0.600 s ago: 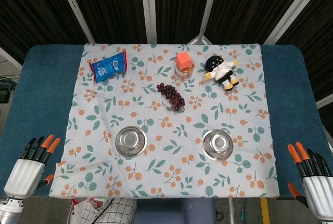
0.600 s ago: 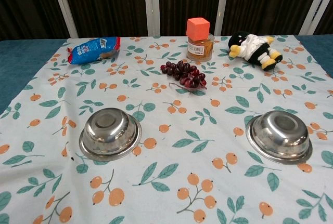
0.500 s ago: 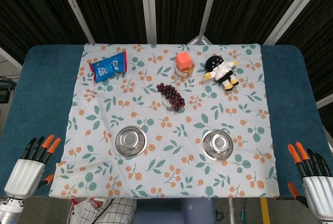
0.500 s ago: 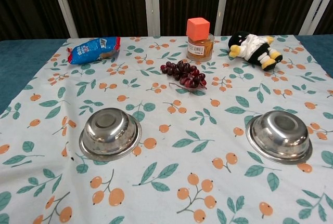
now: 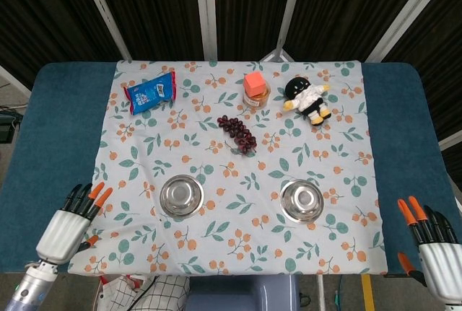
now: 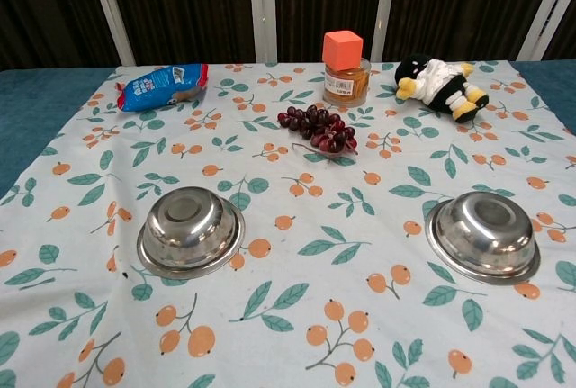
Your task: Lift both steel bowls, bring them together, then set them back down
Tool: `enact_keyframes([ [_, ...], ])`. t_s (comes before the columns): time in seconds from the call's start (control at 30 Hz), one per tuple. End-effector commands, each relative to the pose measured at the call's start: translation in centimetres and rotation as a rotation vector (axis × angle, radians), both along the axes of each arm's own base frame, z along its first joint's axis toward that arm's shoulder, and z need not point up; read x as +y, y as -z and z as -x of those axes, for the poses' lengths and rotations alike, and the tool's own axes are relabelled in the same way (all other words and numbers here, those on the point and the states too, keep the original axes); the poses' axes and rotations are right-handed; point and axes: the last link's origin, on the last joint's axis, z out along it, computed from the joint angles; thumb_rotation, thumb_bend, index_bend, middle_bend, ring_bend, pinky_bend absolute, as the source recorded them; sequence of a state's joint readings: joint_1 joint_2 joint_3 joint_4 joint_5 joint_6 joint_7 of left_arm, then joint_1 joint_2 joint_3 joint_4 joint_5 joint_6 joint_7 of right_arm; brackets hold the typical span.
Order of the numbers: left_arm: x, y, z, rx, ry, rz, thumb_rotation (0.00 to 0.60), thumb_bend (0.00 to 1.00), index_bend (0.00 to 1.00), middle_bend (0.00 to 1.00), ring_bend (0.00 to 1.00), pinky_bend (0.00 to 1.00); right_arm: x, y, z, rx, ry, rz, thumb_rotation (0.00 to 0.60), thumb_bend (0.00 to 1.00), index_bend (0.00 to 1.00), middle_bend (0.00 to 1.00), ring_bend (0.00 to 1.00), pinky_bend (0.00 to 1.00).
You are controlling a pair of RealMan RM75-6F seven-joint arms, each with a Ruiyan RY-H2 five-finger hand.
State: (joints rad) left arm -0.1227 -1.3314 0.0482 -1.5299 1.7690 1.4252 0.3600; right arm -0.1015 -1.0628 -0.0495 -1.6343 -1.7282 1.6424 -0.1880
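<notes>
Two steel bowls stand on the flowered cloth: the left bowl (image 5: 181, 195) (image 6: 190, 230) and the right bowl (image 5: 302, 200) (image 6: 483, 236), well apart from each other. My left hand (image 5: 67, 223) is at the table's front left, near the cloth's corner, fingers spread and holding nothing. At the front right corner my right hand (image 5: 432, 245) hovers off the cloth, fingers apart and empty. Neither hand touches a bowl. The chest view shows no hand.
At the back of the cloth (image 5: 238, 246) lie a blue snack bag (image 5: 151, 92), a bunch of dark grapes (image 5: 239, 133), a jar with an orange cube on top and a plush penguin (image 5: 307, 99). Blue table surface (image 5: 50, 130) borders the cloth on both sides.
My left hand has moved right and slightly forward toward the cloth's corner. The right hand has barely shifted. The bowls have not moved.
</notes>
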Motion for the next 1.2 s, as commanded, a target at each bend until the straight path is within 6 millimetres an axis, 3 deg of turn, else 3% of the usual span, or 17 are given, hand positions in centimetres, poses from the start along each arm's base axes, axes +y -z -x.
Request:
enact_keyframes([
  [0.03,2.2,2.3,-2.7,-0.02,0.02,0.048,0.6,0.12,0.0,0.0,0.0,0.07,-0.4,0.2,0.1,-0.006,0.007,-0.008,0.6,0.32,0.0,0.0,0.0,0.12],
  [0.33,6.6,7.4,-8.1,-0.038,-0.004,0.16,0.6,0.13,0.0,0.0,0.0,0.07,-2.2,0.5,0.7,-0.018,0.049,-0.032,0.6,0.32,0.0,0.0,0.0,0.12],
  [0.6,8.4,10.5,-12.0,-0.046,-0.023,0.197,0.6,0.14,0.0,0.0,0.0,0.07,-3.0,0.4,0.9,-0.037,0.066,-0.055,0.6,0.32,0.0,0.0,0.0,0.12],
  [1.03,9.4,13.1,-13.7,0.009,-0.101,0.225,0.6,0.14,0.0,0.0,0.0,0.09,-2.9,-0.4,1.0,-0.07,0.059,-0.048,0.6,0.32,0.0,0.0,0.0,0.12],
  [1.2,9.8,13.5,-14.0,0.026,-0.119,0.225,0.6,0.18,0.04,0.07,0.03,0.22,-3.0,-0.4,1.0,-0.072,0.062,-0.049,0.6,0.32,0.0,0.0,0.0,0.12],
])
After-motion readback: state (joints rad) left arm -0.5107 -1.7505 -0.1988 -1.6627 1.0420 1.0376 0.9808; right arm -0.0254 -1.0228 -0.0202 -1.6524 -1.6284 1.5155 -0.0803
